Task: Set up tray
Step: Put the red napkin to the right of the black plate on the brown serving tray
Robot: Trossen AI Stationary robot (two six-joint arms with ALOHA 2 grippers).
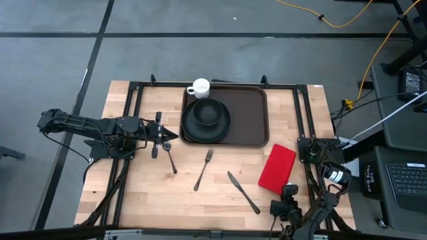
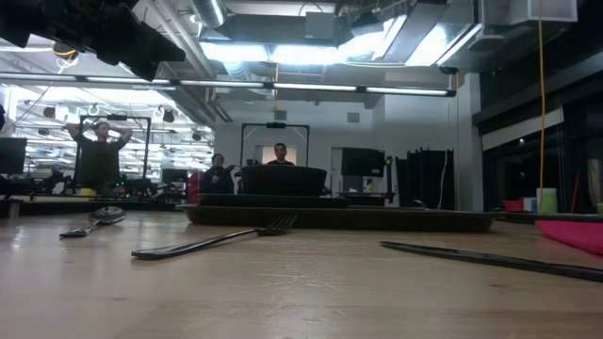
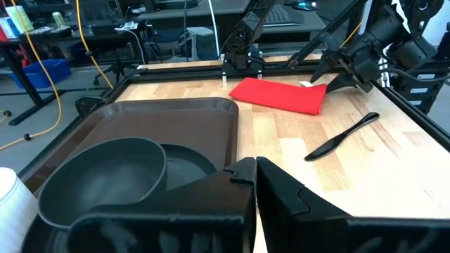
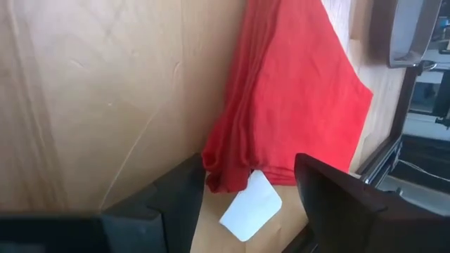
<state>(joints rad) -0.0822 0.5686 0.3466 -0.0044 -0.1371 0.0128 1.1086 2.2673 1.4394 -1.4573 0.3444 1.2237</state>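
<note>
Bowl [image 1: 208, 112] on plate [image 1: 193, 130] in tray [image 1: 247, 120] left half; fork [image 1: 203, 169], knife [image 1: 243, 192] before tray.

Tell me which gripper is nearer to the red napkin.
The right gripper: it sits open at the folded red napkin's near end. The left gripper is across the table, beside the black plate.

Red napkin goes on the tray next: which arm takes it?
Probably the right. In the high view its pincer sits at the table's near right corner, right beside the red napkin. The left pincer hangs near the spoon, across the tray from it.
</note>
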